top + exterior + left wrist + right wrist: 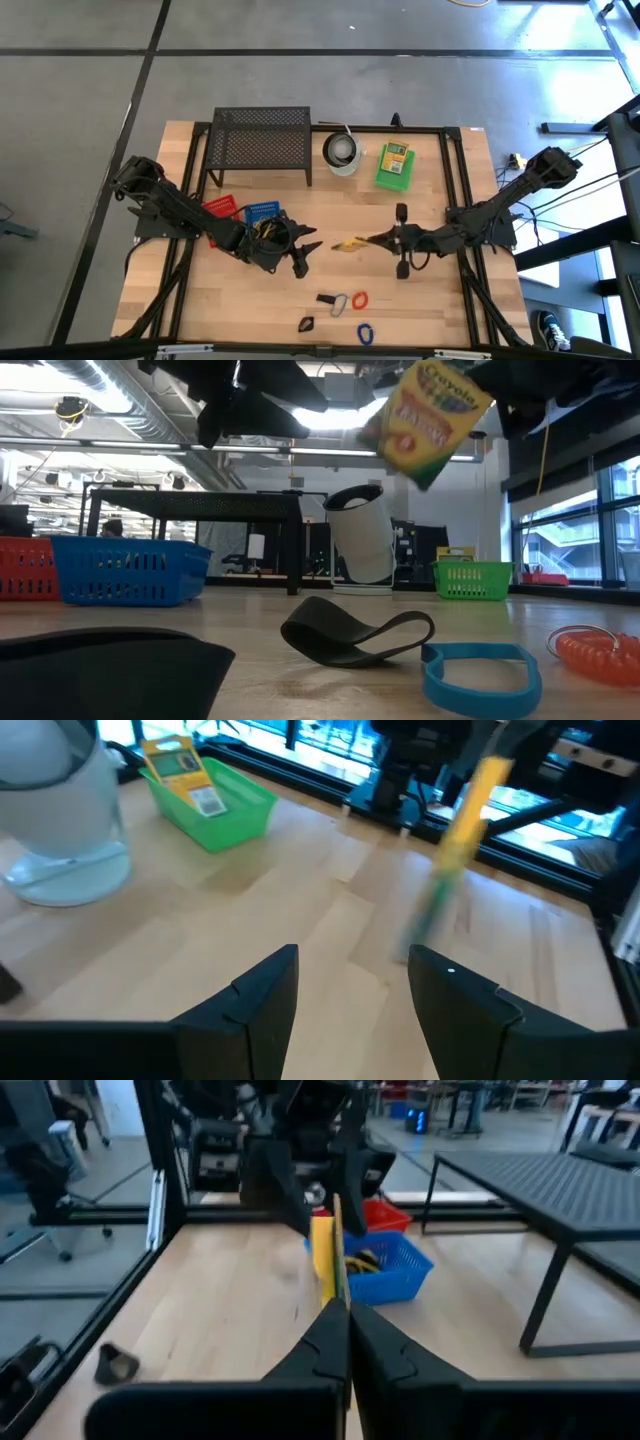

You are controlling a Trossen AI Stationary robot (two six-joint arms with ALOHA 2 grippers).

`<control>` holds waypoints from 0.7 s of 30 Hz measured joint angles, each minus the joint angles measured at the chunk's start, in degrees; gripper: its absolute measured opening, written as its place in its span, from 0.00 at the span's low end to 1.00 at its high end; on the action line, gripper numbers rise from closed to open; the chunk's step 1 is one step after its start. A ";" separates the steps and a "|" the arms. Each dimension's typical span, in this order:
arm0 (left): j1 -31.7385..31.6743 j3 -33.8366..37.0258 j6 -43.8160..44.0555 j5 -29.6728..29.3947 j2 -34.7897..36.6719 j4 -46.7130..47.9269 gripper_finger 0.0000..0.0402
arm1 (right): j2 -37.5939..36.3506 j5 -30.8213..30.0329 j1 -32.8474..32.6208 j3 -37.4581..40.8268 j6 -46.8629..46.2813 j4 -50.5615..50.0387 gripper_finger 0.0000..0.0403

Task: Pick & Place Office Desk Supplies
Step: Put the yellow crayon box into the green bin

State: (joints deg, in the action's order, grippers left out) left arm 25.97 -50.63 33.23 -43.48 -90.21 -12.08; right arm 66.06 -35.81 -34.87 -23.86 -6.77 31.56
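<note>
My right gripper (372,241) is shut on a yellow-green crayon box (348,243), held above the middle of the table; the box also shows in the low view (430,415) and edge-on in the right wrist view (325,1255). My left gripper (305,250) is open and empty just left of the box, facing it (345,990). A different yellow package (180,765) lies in the green basket (395,168). A black binder clip (305,323), a silver clip (337,301), a red band (359,299) and a blue band (365,331) lie near the front edge. My right gripper pinches the crayon box between its two fingers at the box's near end (336,1298), one finger on each broad face. The fingers come level from the table's right. The box sticks out beyond the fingertips toward the left gripper, lifted clear of the table and tilted in the low view.
A black mesh rack (260,140) stands at the far left, a round white cup (342,152) beside it. A red basket (222,209) and a blue basket (262,213) sit under my left arm. In the low view a black band (355,635) lies close to the camera.
</note>
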 joint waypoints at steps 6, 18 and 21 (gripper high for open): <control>-0.03 0.02 -2.56 -1.62 0.00 -1.06 0.46 | 0.00 -5.23 0.06 -0.02 0.86 0.63 0.01; -0.62 0.02 -6.42 -1.90 0.00 -4.02 0.46 | -5.51 -7.92 9.55 -6.69 -2.96 -20.29 0.02; -0.62 0.02 -6.43 -1.90 0.00 -4.04 0.46 | -7.17 -7.92 13.24 -10.72 -7.04 -34.21 0.02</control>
State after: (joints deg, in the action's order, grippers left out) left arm 25.34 -50.61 26.81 -45.39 -90.21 -16.11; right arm 58.89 -43.74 -21.63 -34.57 -13.81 -2.66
